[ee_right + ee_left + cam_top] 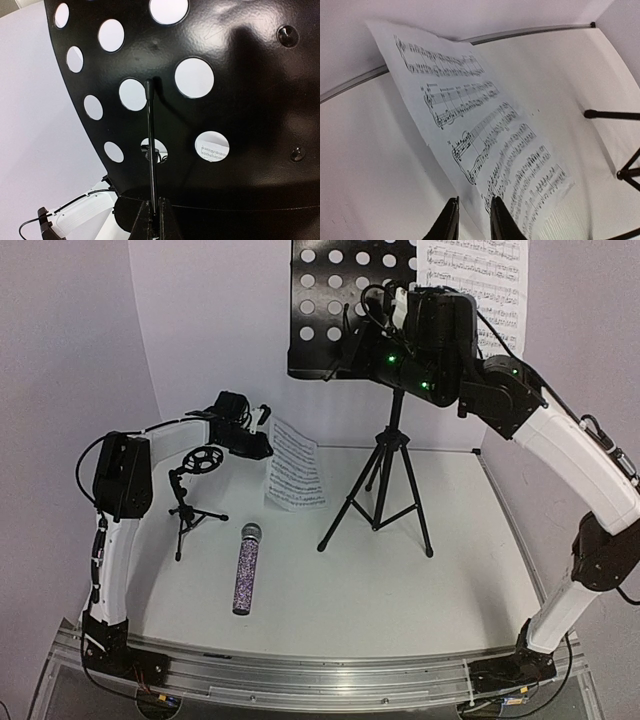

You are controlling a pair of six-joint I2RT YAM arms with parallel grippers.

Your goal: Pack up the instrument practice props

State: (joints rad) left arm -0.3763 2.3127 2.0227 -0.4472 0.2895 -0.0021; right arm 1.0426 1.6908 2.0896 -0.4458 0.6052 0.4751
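The tall black perforated music stand (340, 310) rises on its tripod at the back centre. My right gripper (365, 325) is at its desk (240, 100), shut (155, 212) on a thin black rod (151, 145) lying against the desk. One white sheet-music page (480, 280) shows at the desk's right. Another page (293, 468) leans on the back wall. My left gripper (262, 418) is at its left edge, jaws (472, 210) slightly apart with the page's (485, 135) edge between them. The purple microphone (246, 568) lies on the table beside the small black mic stand (188, 502).
The music stand's tripod legs (385, 500) spread over the middle of the white table (450, 580) and reach into the left wrist view (620, 115). A white backdrop curves around the back and sides. A metal rail (320, 675) runs along the near edge.
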